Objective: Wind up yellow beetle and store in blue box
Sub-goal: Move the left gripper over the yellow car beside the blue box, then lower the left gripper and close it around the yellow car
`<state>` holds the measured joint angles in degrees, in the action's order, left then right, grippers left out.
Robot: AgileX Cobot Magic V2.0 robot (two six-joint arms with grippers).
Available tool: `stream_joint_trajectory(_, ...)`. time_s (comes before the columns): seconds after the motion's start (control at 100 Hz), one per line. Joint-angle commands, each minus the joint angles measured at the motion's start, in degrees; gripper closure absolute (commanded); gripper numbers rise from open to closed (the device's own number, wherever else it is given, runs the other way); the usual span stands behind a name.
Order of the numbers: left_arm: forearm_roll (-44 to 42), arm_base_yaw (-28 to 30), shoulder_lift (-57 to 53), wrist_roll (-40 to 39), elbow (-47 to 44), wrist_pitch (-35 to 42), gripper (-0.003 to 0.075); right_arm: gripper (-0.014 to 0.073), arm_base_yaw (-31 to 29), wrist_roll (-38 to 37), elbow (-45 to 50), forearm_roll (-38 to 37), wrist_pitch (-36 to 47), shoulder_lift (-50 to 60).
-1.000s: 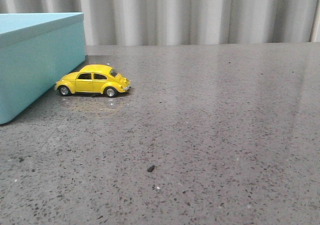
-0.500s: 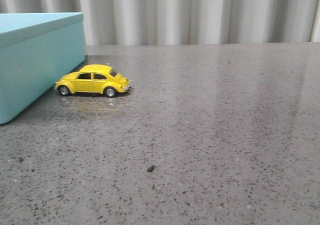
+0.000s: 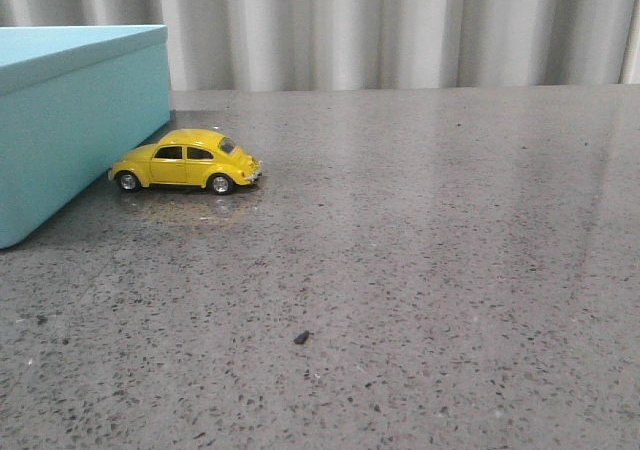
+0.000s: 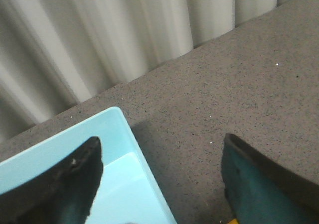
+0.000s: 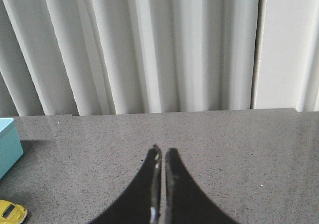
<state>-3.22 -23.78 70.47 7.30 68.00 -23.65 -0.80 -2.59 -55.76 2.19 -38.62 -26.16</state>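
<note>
The yellow beetle (image 3: 186, 162) stands on its wheels on the grey table, close beside the blue box (image 3: 70, 120) at the left. Neither gripper shows in the front view. My left gripper (image 4: 160, 154) is open and high above the box's corner (image 4: 124, 184); one finger (image 4: 60, 184) hangs over the box, the other (image 4: 264, 184) over the table, with a sliver of yellow at the frame's edge. My right gripper (image 5: 162, 152) is shut with nothing in it, over bare table. The beetle (image 5: 11, 212) shows at the edge of that view, next to the box (image 5: 7, 149).
A grey speckled table (image 3: 420, 250) runs back to a pleated white curtain (image 3: 400, 25). A small dark crumb (image 3: 301, 337) lies on the table in front.
</note>
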Motion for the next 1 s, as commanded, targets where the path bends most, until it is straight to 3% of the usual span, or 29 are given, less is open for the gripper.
stream_joint_trajectory(0.0,-0.01,-0.86,0.26,3.65,3.33,1.90,0.0199,0.0654,-0.30,0.82,-1.10,-0.61,4.06,-0.57)
stream_joint_trajectory(0.32,3.22,-2.77,5.61,27.97,9.25,-7.38,0.0227,0.0654,-0.30,0.82,-1.10,-0.61,4.06,-0.57)
stream_joint_trajectory(0.62,16.91,-3.39,11.69,44.94,15.48,-22.12,0.0227,0.0654,-0.30,0.82,-1.10,-0.61,4.27,-0.57)
stream_joint_trajectory(0.76,17.80,-3.39,14.49,45.21,16.96,-27.60,0.0227,0.0654,-0.30,0.82,-1.10,-0.61,4.27,-0.57)
stream_joint_trajectory(0.99,18.07,-3.39,19.10,45.21,17.61,-29.77,0.0227,0.0654,-0.30,0.82,-1.10,-0.61,4.27,-0.57)
